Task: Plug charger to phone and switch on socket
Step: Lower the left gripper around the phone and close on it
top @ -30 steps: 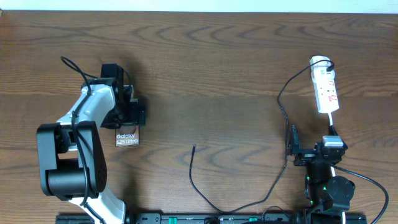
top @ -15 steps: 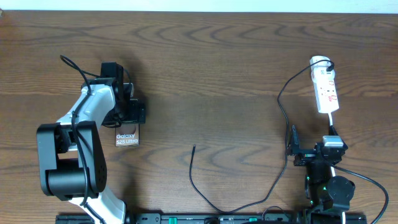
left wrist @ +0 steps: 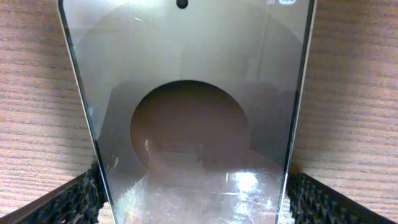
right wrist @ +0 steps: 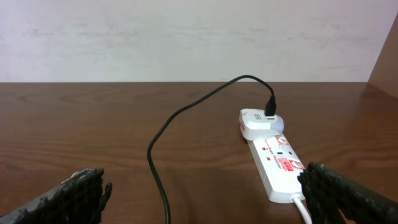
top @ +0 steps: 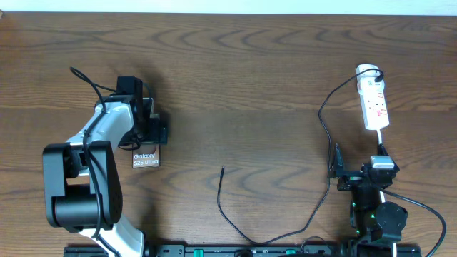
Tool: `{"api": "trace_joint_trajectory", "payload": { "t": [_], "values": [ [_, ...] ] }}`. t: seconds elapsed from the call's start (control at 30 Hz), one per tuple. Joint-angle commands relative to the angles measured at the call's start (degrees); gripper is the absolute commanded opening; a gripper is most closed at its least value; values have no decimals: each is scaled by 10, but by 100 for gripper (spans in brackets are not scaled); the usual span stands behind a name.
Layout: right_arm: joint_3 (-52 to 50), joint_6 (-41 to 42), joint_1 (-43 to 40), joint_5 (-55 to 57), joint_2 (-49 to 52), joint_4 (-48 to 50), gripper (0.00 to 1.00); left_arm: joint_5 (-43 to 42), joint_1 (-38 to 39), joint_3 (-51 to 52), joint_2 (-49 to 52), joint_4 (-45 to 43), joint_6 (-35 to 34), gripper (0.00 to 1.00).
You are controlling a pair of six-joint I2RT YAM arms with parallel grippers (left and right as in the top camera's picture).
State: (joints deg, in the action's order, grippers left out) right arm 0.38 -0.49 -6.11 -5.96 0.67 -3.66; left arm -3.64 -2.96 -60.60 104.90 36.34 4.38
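Note:
The phone (left wrist: 193, 93) lies flat on the table, its glossy face filling the left wrist view. In the overhead view only its end with white "Galaxy" lettering (top: 146, 158) shows below my left gripper (top: 147, 133). My left gripper (left wrist: 193, 199) straddles the phone, with a finger pressed to each long edge. The charger cable (top: 320, 114) runs from its black plug (right wrist: 270, 106), set in a white adapter on the socket strip (top: 375, 103), in a long loop to its free tip (top: 222, 169). My right gripper (top: 360, 170) is open and empty, just short of the strip (right wrist: 280, 165).
The strip's white cord (right wrist: 302, 208) runs back toward my right arm. The black cable (right wrist: 163, 124) crosses the table between my right fingers. A pale wall stands behind the table's far edge (right wrist: 186, 81).
The left arm has shifted very slightly over the phone. The phone, the cable and the right arm have not moved.

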Motion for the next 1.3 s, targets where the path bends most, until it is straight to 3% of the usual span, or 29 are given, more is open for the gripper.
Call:
{"api": "trace_joint_trajectory", "payload": {
  "t": [0.0, 1.27],
  "values": [
    [-1, -4, 3, 0, -4, -2, 99, 0, -3, 24, 12, 9, -3, 93],
    [-1, -4, 3, 0, -4, -2, 99, -2, -1, 24, 12, 17, 10, 91]
  ]
}}
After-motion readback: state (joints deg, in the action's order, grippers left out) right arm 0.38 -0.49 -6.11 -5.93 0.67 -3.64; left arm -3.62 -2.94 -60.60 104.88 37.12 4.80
